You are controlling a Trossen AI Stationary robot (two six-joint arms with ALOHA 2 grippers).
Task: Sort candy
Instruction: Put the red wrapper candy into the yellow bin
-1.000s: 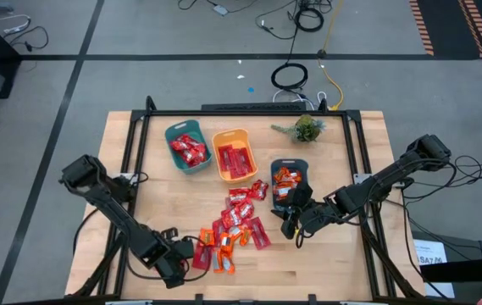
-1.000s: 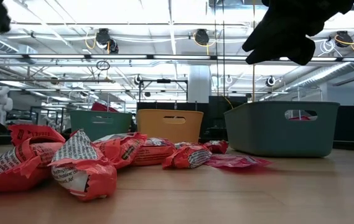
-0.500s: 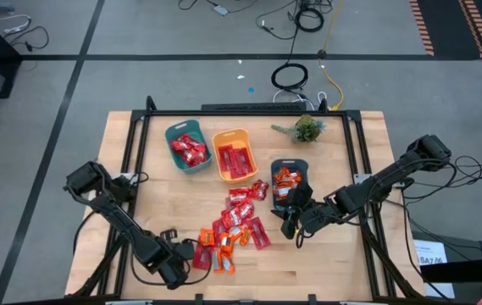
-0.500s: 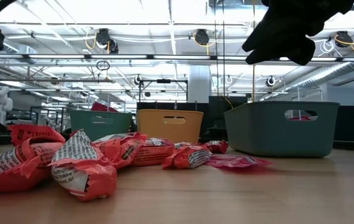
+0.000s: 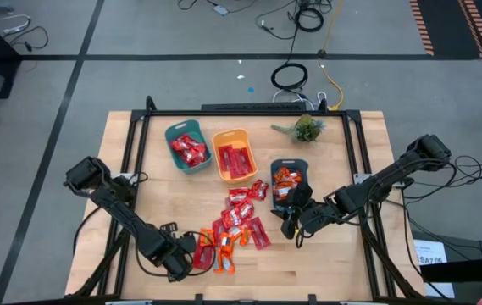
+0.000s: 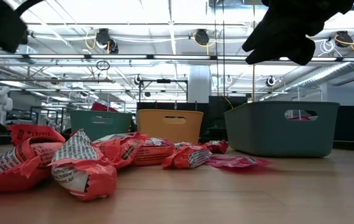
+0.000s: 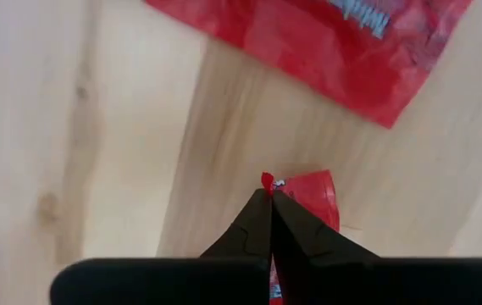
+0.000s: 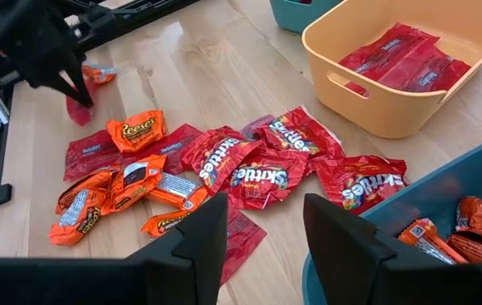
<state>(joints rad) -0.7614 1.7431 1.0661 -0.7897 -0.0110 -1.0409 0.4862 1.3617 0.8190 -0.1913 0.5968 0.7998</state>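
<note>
On the pale wooden table (image 5: 342, 254), a loose heap of shiny red and orange wrapped candies (image 5: 239, 220) lies in front of the bins. The left gripper (image 7: 268, 196) pinches one small red wrapped candy (image 7: 315, 193) just above the wood beside the heap. The right gripper (image 8: 266, 220) hangs partly open and empty near the dark teal bin (image 5: 289, 164).

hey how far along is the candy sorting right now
Partly done: red packets already lie in the teal bin and orange bin, orange ones in the dark bin. The left gripper has its jaws shut on a small red candy. The loose pile remains.

candy (image 8: 249, 169): shiny red, orange | bins (image 5: 232, 154): teal, orange | table (image 5: 342, 254): pale wood
</note>
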